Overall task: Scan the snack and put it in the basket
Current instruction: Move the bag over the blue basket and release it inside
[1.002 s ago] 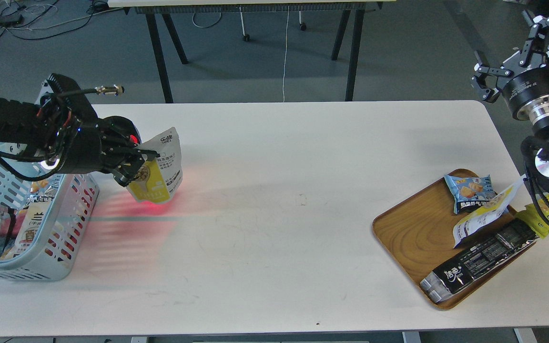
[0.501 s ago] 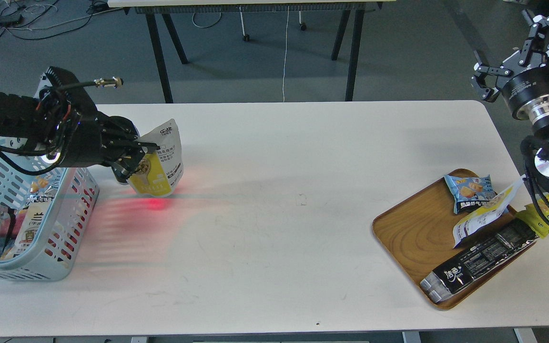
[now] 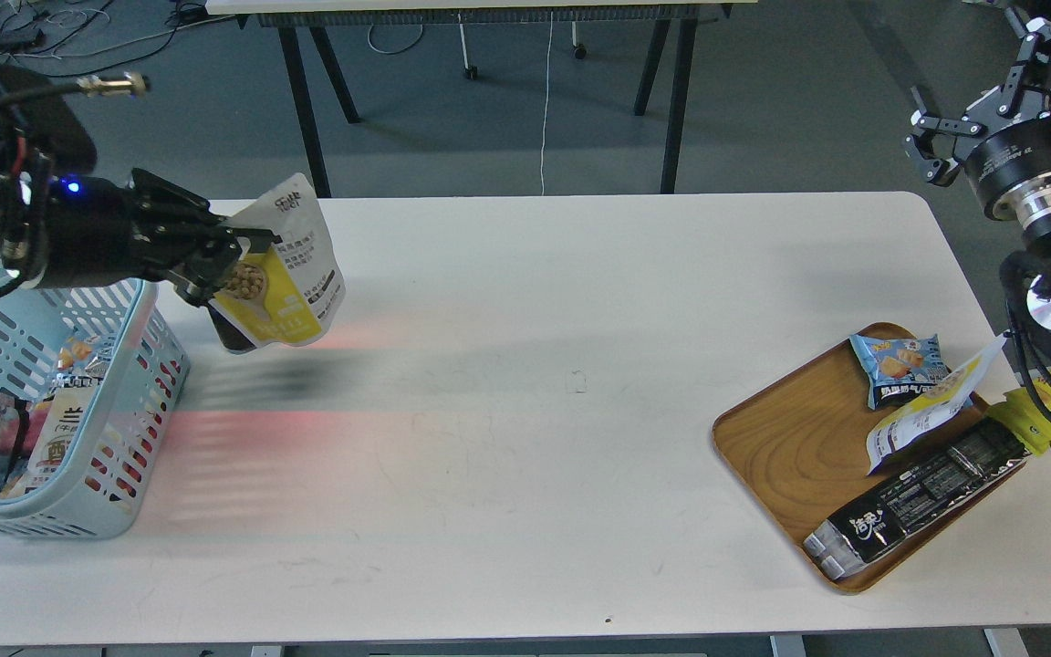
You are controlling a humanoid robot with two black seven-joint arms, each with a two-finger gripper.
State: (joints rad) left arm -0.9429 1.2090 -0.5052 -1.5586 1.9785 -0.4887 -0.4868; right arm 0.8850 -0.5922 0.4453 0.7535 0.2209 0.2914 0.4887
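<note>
The snack, a pouch white above and yellow below, hangs in the air clamped in our left gripper, just beside the right rim of the basket and above the table. It is tilted, its white top pointing up and away from us, and its shadow falls on the table just below it. The basket sits at the table's left edge and holds several packets, among them one with a silver foil end; a red glow shows through its slotted side and spreads over the table next to it. Well apart from the basket, near the table's right edge, a wooden tray carries a small blue packet, a white and yellow pouch and a long black packet. Our right gripper is raised beyond the table's far right corner, its fingers apart and holding nothing.
</note>
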